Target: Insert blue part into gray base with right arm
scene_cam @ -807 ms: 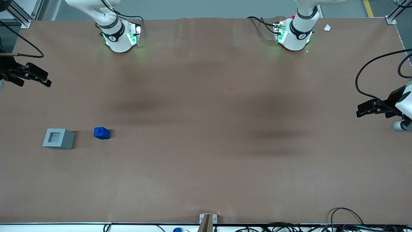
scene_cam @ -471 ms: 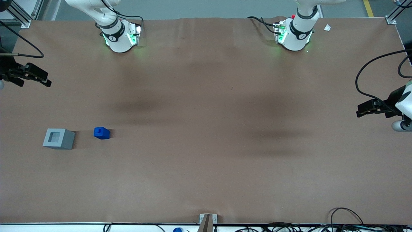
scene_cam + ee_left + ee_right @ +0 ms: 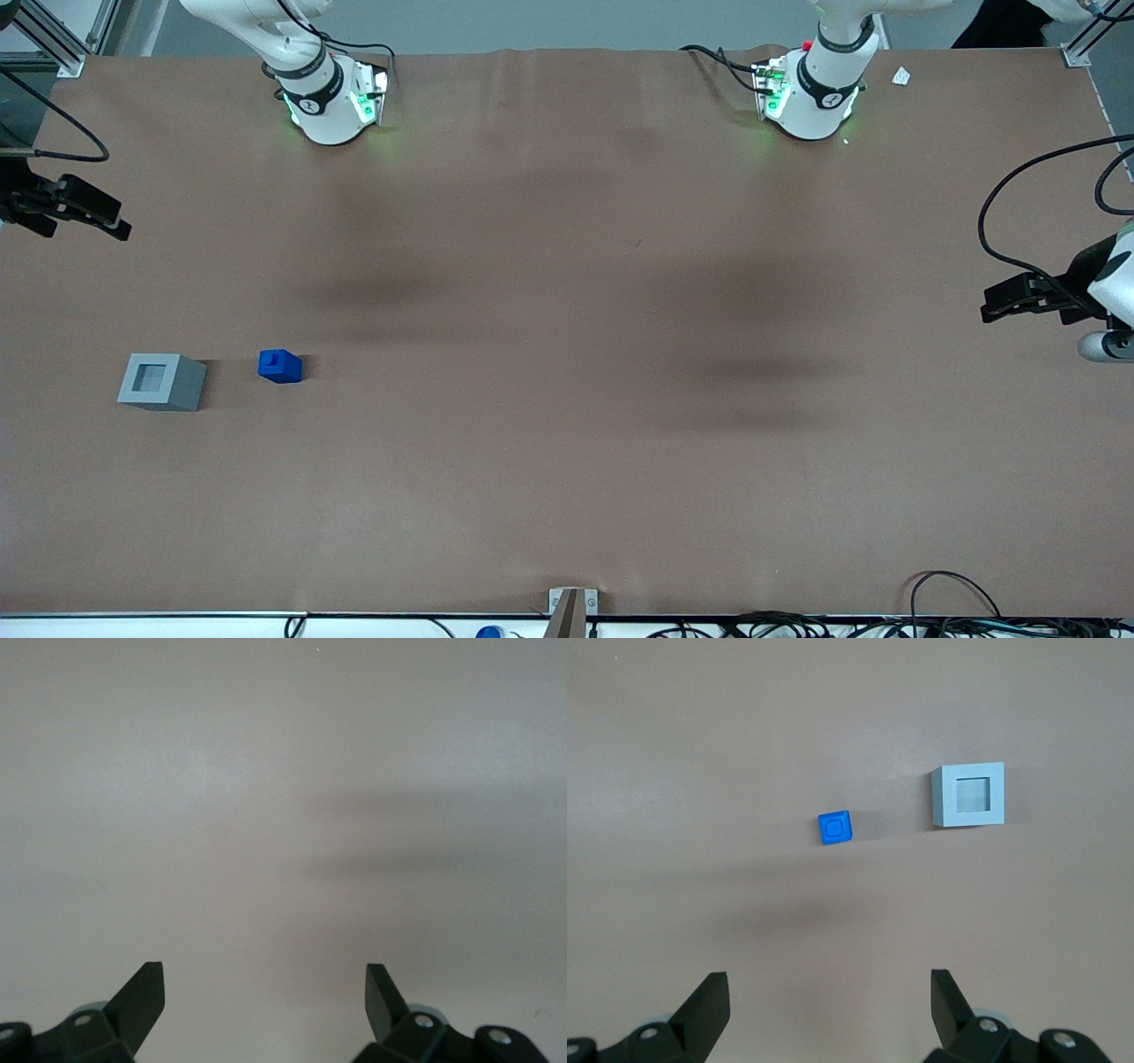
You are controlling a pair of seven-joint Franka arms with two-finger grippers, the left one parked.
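**Spotter:** Risk first, operator: your black two-finger gripper (image 3: 824,1014) is high above the brown table covering (image 3: 567,425) and nowhere near contact. You have a long descent to make, and any sideways drift on the way could land a finger on the small bright blue plastic block (image 3: 280,365) instead of beside it, so you would nudge or tip it.

**Operator:** What are the jaws doing?

**Spotter:** Spread wide, holding nothing. In the wrist view both fingertips (image 3: 709,997) frame bare table only.

**Operator:** And the part relative to them?

**Spotter:** Well apart. From the front, your gripper (image 3: 84,213) hangs at the working arm's end of the table, farther from the camera than both pieces. The blue part rests on the table, stud up, just beside the light gray plastic cube (image 3: 162,381) but not touching it. In the wrist view the block (image 3: 835,827) sits ahead of the fingertips, roughly in line with the gap between them.

**Operator:** Anything else to watch?

**Spotter:** The blue block looks slightly turned against the cube (image 3: 968,796) and its square recess. If you grasp it without squaring it up, I judge it may catch on the rim.
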